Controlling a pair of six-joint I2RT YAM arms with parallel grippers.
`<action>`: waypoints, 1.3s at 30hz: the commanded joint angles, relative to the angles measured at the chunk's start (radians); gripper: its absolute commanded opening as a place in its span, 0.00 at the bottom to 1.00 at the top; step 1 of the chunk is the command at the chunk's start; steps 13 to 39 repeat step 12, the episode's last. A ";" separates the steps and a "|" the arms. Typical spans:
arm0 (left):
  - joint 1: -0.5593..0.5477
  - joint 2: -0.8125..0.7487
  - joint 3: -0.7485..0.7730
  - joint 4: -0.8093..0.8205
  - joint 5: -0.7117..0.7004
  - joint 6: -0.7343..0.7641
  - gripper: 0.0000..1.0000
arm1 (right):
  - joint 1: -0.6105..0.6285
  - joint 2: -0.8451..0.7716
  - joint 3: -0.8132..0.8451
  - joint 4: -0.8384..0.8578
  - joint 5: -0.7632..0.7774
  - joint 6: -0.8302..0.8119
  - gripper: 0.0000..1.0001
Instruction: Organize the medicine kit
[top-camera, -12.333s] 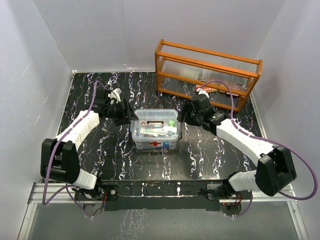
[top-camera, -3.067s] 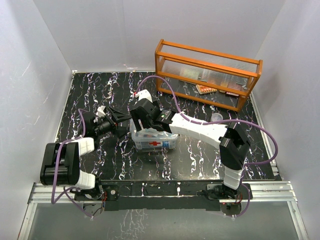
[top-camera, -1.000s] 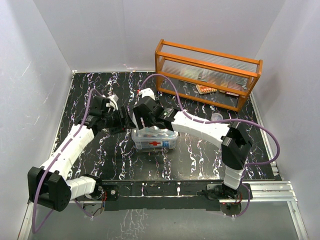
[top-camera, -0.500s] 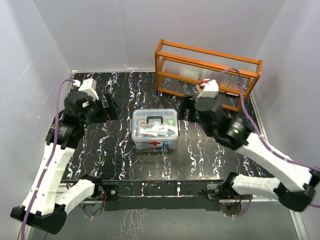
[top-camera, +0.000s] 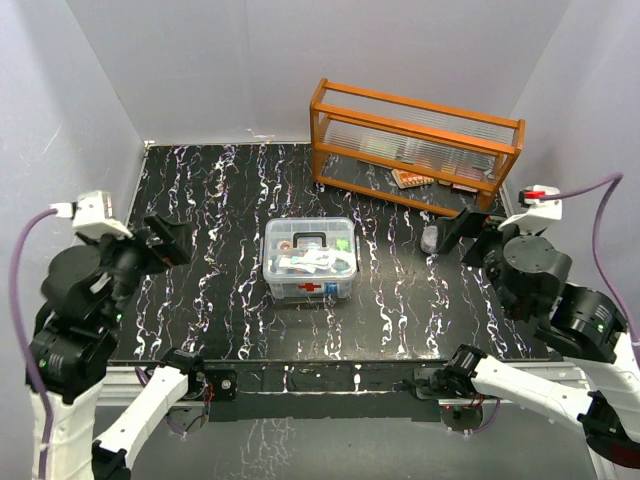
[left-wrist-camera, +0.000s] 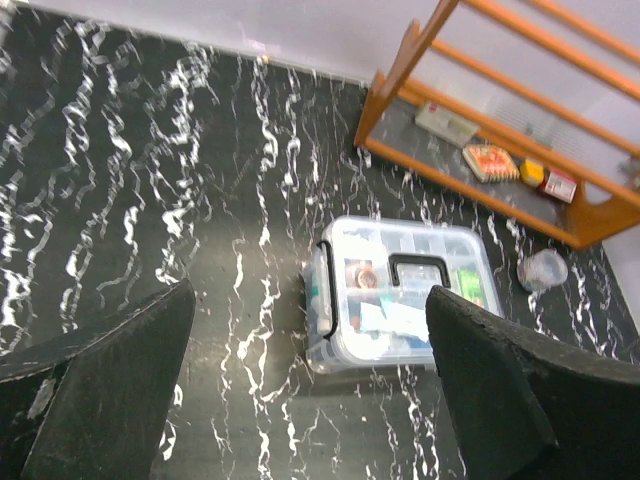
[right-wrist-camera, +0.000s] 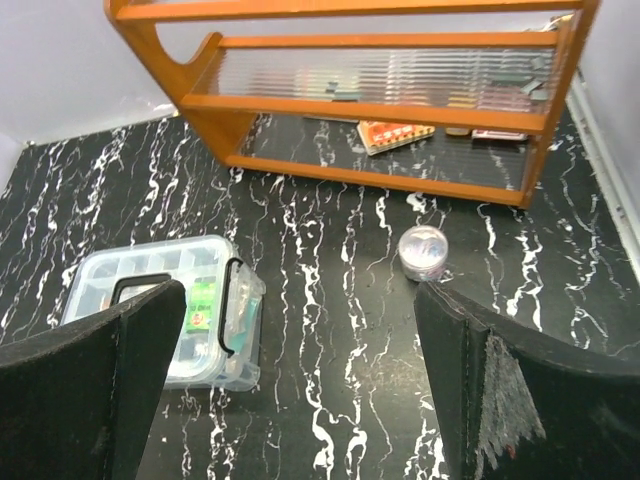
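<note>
Medicine kit (top-camera: 309, 258), a clear plastic red-cross box, sits lidded. Left gripper (left-wrist-camera: 310, 330) and right gripper (right-wrist-camera: 300, 330) gape empty. A careless descent could topple the small clear round jar (right-wrist-camera: 425, 250) on its right.

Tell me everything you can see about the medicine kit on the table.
The medicine kit is a clear plastic box with rounded corners, standing upright and closed near the middle of the black marbled table. Its clear lid carries a dark handle, dark latches clip both short ends, and a red cross marks its near side. Assorted packets show through. Nothing else touches it.
</note>
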 joint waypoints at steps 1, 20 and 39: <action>-0.002 -0.027 0.086 -0.085 -0.101 0.044 0.99 | 0.000 -0.028 0.087 -0.082 0.088 -0.004 0.98; -0.002 -0.070 0.079 -0.117 -0.128 0.037 0.99 | 0.000 -0.026 0.075 -0.091 0.096 0.013 0.98; -0.002 -0.070 0.079 -0.117 -0.128 0.037 0.99 | 0.000 -0.026 0.075 -0.091 0.096 0.013 0.98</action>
